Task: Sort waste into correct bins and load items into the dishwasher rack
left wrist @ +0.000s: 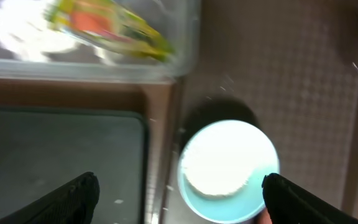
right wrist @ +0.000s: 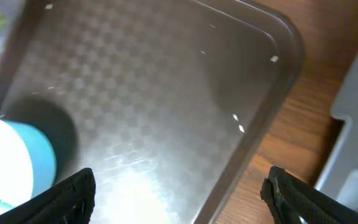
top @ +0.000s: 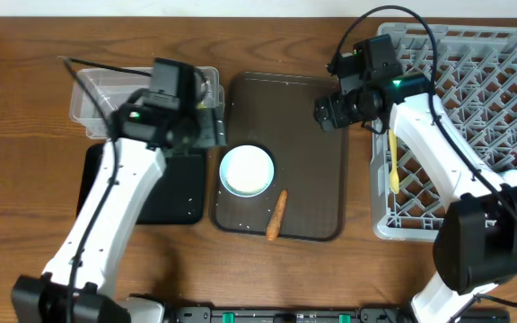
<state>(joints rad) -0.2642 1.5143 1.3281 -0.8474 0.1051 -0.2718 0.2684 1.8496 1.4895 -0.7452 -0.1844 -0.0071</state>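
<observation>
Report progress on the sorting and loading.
Done: the yellow-green snack wrapper sits in the clear plastic tub; the pale yellow spoon lies in the light-grey lattice rack. In hand: nothing; the left tool, above the white bowl with light-blue rim, and the right tool are open. Left: that bowl and the brown carrot-like stick, both on the dark brown tray.

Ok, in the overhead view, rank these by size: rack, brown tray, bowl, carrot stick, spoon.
1. rack, even cut off at the frame edge.
2. brown tray.
3. bowl.
4. carrot stick and spoon: too close to rank; the spoon looks longer, the stick thicker.
</observation>
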